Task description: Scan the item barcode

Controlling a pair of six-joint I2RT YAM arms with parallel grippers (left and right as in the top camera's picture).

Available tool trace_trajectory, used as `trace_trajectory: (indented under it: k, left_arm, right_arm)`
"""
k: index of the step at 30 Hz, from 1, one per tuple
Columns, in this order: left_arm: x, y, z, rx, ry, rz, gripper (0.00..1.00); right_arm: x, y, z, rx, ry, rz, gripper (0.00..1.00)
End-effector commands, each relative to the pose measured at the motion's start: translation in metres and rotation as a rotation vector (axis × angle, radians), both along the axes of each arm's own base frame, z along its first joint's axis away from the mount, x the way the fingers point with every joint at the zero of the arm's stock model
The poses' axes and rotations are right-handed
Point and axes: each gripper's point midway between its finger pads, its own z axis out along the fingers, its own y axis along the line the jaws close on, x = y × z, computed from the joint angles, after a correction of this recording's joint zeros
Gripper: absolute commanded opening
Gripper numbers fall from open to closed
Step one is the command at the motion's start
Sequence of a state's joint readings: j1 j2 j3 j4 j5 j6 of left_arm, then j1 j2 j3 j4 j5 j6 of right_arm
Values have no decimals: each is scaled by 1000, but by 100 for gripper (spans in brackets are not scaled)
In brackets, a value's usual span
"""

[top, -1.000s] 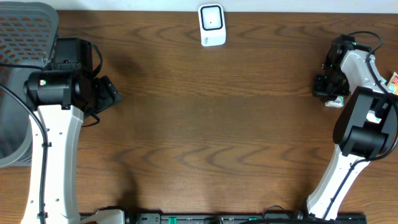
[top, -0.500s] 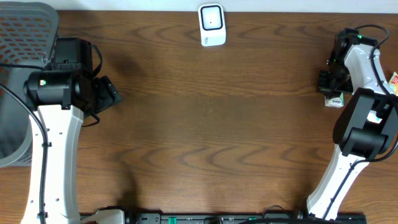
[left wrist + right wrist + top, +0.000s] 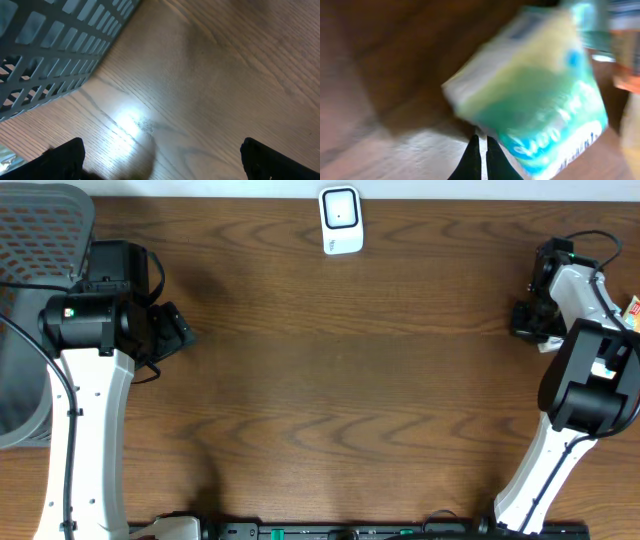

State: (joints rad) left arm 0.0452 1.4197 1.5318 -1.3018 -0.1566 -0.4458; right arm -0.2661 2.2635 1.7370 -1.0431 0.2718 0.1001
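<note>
The item, a green, yellow and blue box [image 3: 530, 100], fills the right wrist view, blurred and lying on the wooden table. My right gripper [image 3: 480, 138] is shut, its black fingertips pressed together at the box's near lower edge with nothing between them. In the overhead view my right gripper [image 3: 528, 320] is at the far right and covers the box. A white barcode scanner [image 3: 340, 220] stands at the back middle. My left gripper [image 3: 176, 330] hovers open over bare wood beside the basket, with its fingers [image 3: 65, 159] far apart.
A grey mesh basket [image 3: 40, 225] stands at the far left, its wall [image 3: 50, 50] close to the left gripper. More packages [image 3: 622, 45] lie right of the box, and an orange one [image 3: 633, 308] sits at the table's right edge.
The right gripper has shifted a little at the far right and now covers the box that showed beside it before. The left arm has not moved.
</note>
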Motion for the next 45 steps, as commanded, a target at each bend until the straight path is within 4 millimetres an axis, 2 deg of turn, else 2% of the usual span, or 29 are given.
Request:
trace_trajectory:
  k: [1, 7, 9, 13, 14, 15, 17, 20, 24, 28, 33, 38, 45]
  left_arm:
    - [0, 3, 0, 7, 2, 15, 98]
    - [0, 3, 0, 7, 2, 15, 98]
    - [0, 3, 0, 7, 2, 15, 98]
    - [0, 3, 0, 7, 2, 15, 98]
    - [0, 3, 0, 7, 2, 15, 98]
    - [0, 3, 0, 7, 2, 15, 98]
    - [0, 3, 0, 7, 2, 15, 98]
    - [0, 3, 0, 7, 2, 15, 98]
    - [0, 3, 0, 7, 2, 15, 98]
    - [0, 3, 0, 7, 2, 15, 98]
    - [0, 3, 0, 7, 2, 15, 97]
    - [0, 3, 0, 7, 2, 15, 98]
    - [0, 3, 0, 7, 2, 15, 98]
  right_arm:
    - [11, -15, 21, -38, -48, -39, 1]
    - [25, 0, 73, -19, -141, -13, 1]
    - [29, 11, 96, 2, -201, 4, 8]
    - [31, 45, 150, 76, -331, 65, 41]
    - [31, 54, 166, 94, -369, 82, 46]
    - [29, 63, 181, 110, -408, 100, 56]
    - [25, 81, 213, 130, -484, 141, 99]
    - [9, 107, 257, 134, -576, 203, 99]
    - [-21, 138, 290, 144, -641, 281, 99]
    - [-52, 161, 301, 156, -679, 344, 99]
    - [-86, 178, 295, 171, -730, 401, 99]
    - [-115, 184, 279, 180, -764, 427, 99]
    - [-142, 181, 256, 184, -715, 423, 99]
